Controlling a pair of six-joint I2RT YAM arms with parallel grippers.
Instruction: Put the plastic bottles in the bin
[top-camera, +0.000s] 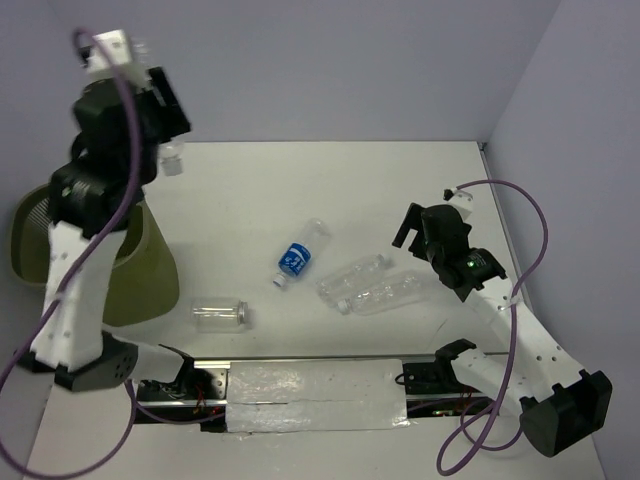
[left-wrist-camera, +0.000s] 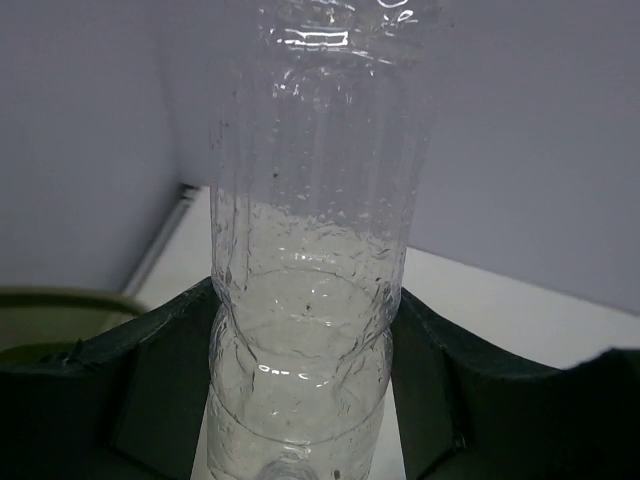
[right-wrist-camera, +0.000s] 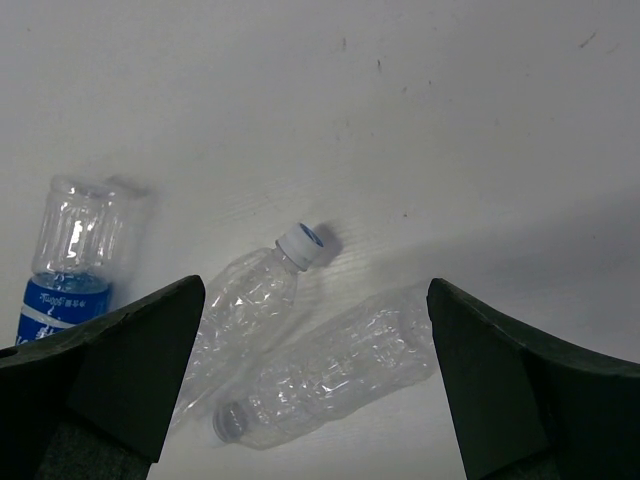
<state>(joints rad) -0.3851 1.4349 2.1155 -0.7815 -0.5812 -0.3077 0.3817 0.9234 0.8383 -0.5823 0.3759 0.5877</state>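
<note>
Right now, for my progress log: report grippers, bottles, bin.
Left gripper shut on clear bottle, raised near bin. Right gripper open over ribbed bottles. Four lie on table. Nothing in the way.

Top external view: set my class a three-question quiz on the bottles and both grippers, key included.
1. True or false: the right gripper holds a bottle.
2. How many bottles lie on the table? A three, B four, C five.
3. Fill in: the left gripper is shut on a clear ____.
Key: 1 false, its jaws stand open and empty. 2 B: blue-label bottle, jar-like bottle, two ribbed bottles. 3 bottle.
</note>
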